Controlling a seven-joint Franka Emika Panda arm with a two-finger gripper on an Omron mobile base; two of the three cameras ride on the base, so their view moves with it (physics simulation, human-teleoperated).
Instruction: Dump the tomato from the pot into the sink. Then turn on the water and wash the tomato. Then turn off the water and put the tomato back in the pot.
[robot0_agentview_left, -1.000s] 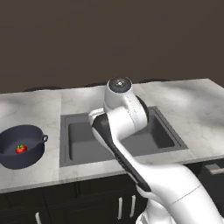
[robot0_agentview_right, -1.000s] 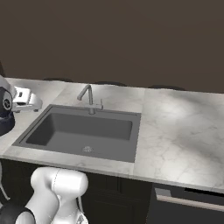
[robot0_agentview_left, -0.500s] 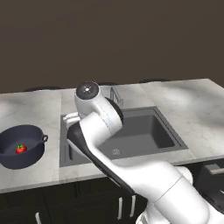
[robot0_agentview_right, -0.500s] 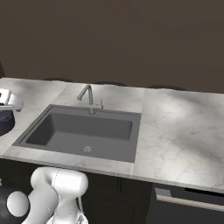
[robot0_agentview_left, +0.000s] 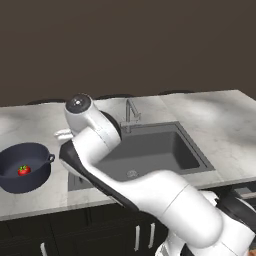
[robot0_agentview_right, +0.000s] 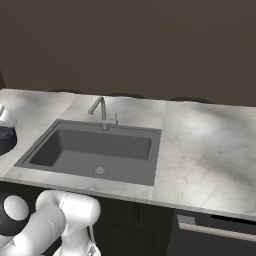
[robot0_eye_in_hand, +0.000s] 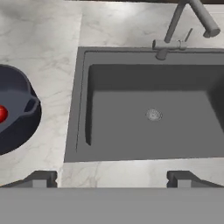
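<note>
Hand view: pincer (robot0_eye_in_hand: 111, 178) agape; left base: tomato (robot0_agentview_left: 23, 170) in pot (robot0_agentview_left: 35, 176).

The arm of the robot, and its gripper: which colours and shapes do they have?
The arm is glossy white, built of thick rounded segments. Dark bands mark the joints, and a round grey cap sits on the topmost joint. In the hand view the gripper has two small dark grey fingertips with blocky, squared ends. No cables or markings can be seen.

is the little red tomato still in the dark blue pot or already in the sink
In the pot. The small red tomato lies on the floor of the upright dark blue-grey pot on the counter; the dark grey sink basin holds nothing.
</note>
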